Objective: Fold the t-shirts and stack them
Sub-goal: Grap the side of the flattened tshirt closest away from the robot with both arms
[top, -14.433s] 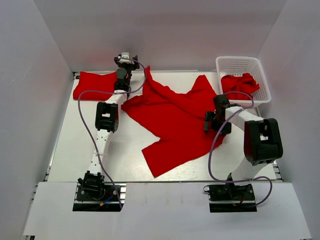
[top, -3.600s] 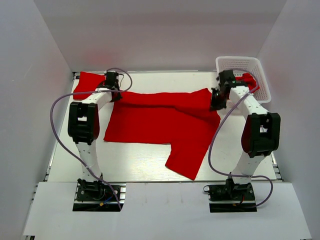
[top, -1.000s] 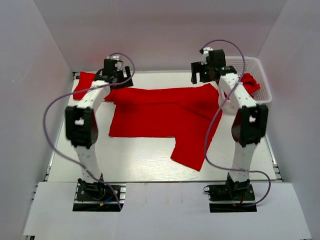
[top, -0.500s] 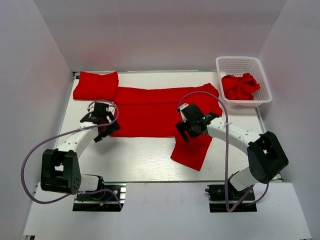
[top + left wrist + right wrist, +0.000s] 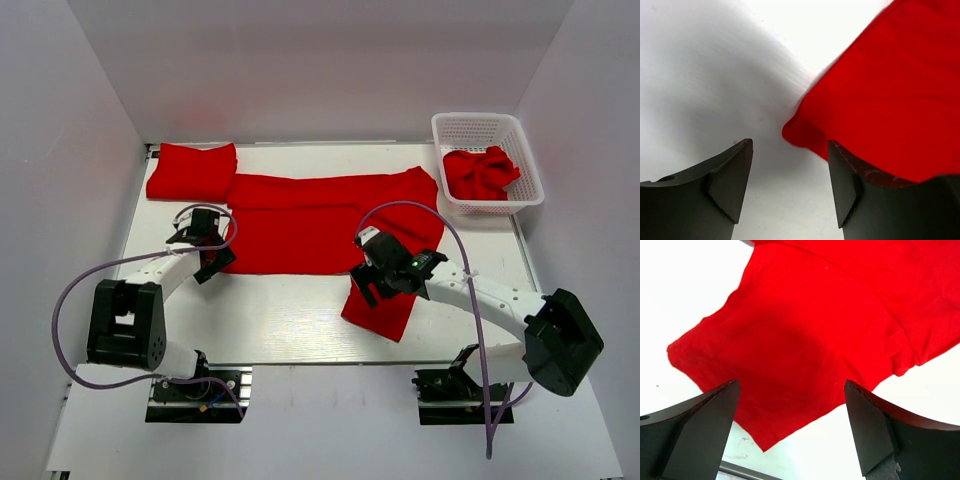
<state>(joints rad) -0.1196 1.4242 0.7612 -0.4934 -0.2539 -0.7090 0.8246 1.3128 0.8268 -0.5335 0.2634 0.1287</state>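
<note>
One red t-shirt (image 5: 320, 220) lies spread flat across the table, with a flap (image 5: 383, 303) reaching toward the near edge. My left gripper (image 5: 212, 265) is low at its near left corner (image 5: 792, 134). It is open, the corner just ahead of the gap, and the right finger (image 5: 845, 185) lies over the cloth edge. My right gripper (image 5: 365, 283) hovers wide open over the flap (image 5: 805, 340), holding nothing. A folded t-shirt (image 5: 190, 170) rests at the far left. Another t-shirt (image 5: 480, 172) lies crumpled in the basket.
The white mesh basket (image 5: 475, 122) stands at the far right corner. Bare white table (image 5: 280, 310) shows in front of the spread shirt. White walls close in the left, right and far sides. Purple cables loop from both arms.
Both arms have swung from the shirt's far edge down to its near side. The left jaws have narrowed at the corner. The right gripper has shifted slightly nearer over the flap.
</note>
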